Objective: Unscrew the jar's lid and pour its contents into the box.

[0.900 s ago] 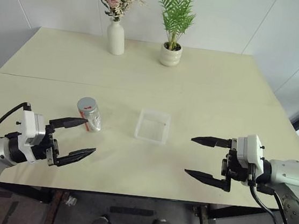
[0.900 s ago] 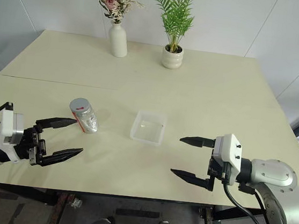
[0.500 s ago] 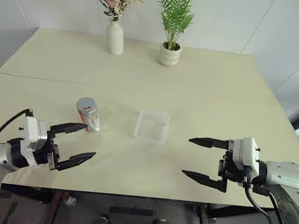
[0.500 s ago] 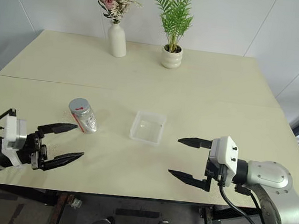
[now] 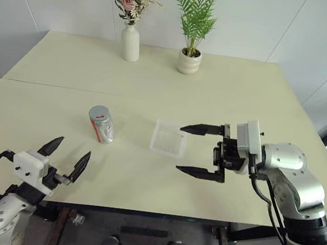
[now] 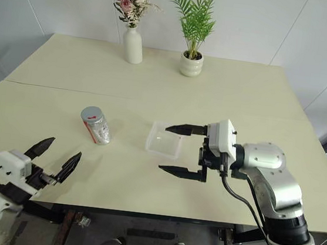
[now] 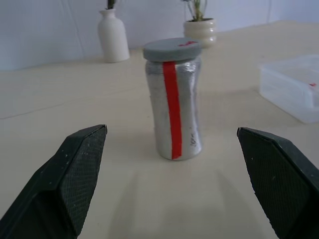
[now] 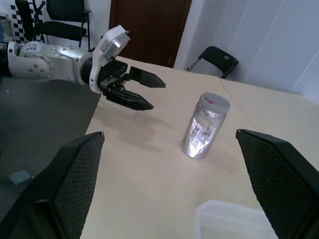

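The jar stands upright on the table left of centre, its silver-grey lid screwed on; a red stripe runs down its side. The contents cannot be made out. The clear box sits to the jar's right. My left gripper is open near the table's front edge, short of the jar and pointing at it. My right gripper is open at the box's right side, pointing left, one finger over the far corner and one past the near edge. Both hold nothing.
A white vase of flowers and a potted plant stand at the table's far edge. A seam crosses the tabletop behind the jar. The right wrist view has dark chairs and floor beyond the table's left edge.
My left gripper has drawn back from beside the jar toward the front edge. My right gripper has swung left, up to the box. The head camera has shifted slightly.
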